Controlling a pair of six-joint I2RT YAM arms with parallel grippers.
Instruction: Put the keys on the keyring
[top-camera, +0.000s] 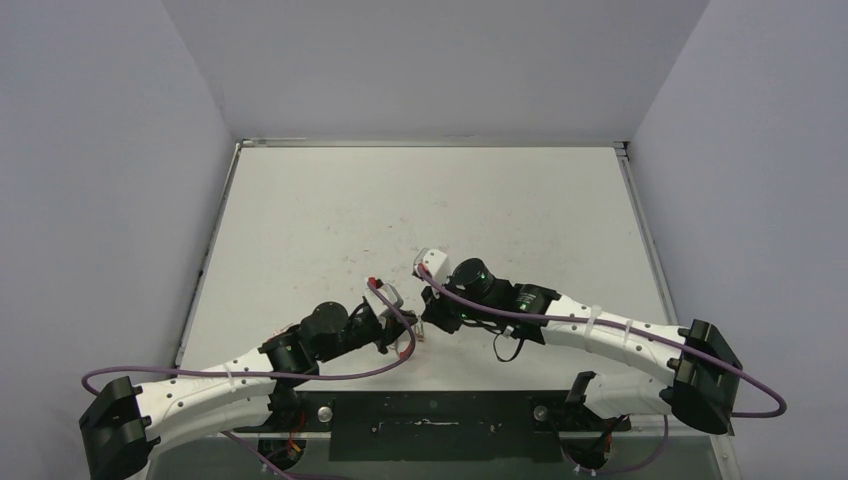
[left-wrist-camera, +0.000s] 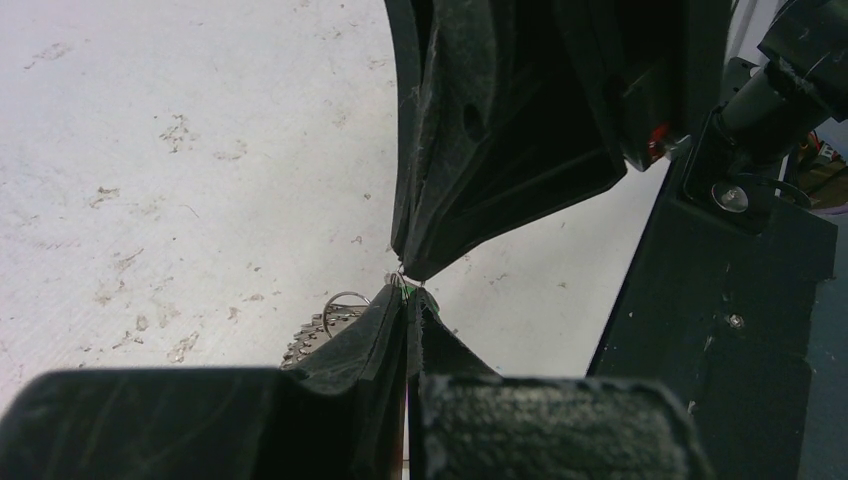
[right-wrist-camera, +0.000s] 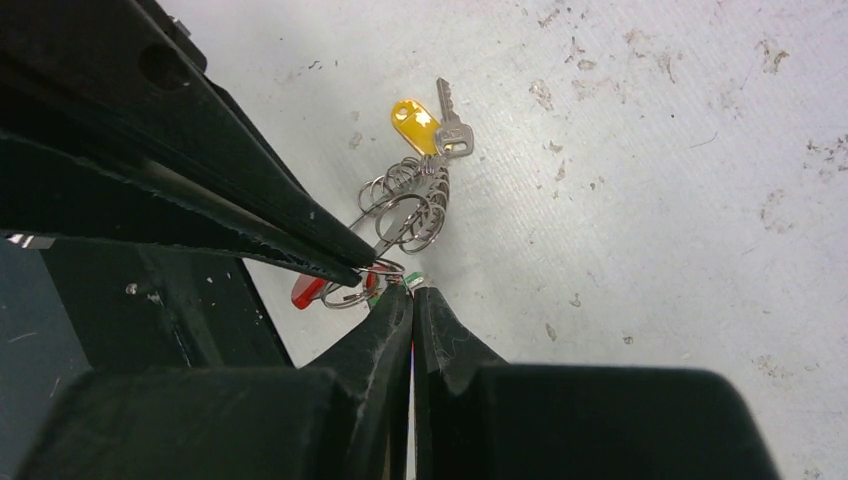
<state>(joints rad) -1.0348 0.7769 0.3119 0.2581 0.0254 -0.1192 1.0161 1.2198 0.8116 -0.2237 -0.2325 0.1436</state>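
Note:
Both grippers meet tip to tip low over the table near its front edge. In the right wrist view my right gripper (right-wrist-camera: 411, 291) is shut with a small green tag (right-wrist-camera: 414, 279) at its tips. My left gripper (right-wrist-camera: 362, 266) comes in from the upper left, shut on the thin wire keyring (right-wrist-camera: 345, 297) with its red piece (right-wrist-camera: 308, 290). A cluster of small rings (right-wrist-camera: 405, 205) with a silver key (right-wrist-camera: 450, 125) and a yellow tag (right-wrist-camera: 413, 113) lies just beyond. In the left wrist view my left gripper (left-wrist-camera: 407, 292) is shut, with the right gripper's fingers (left-wrist-camera: 470, 170) above it.
The black base plate (left-wrist-camera: 720, 300) lies along the table's front edge, right beside the grippers. The white table (top-camera: 420, 210) is scuffed. Grey walls close in the left, right and back. Purple cables loop near both arms (top-camera: 330, 376).

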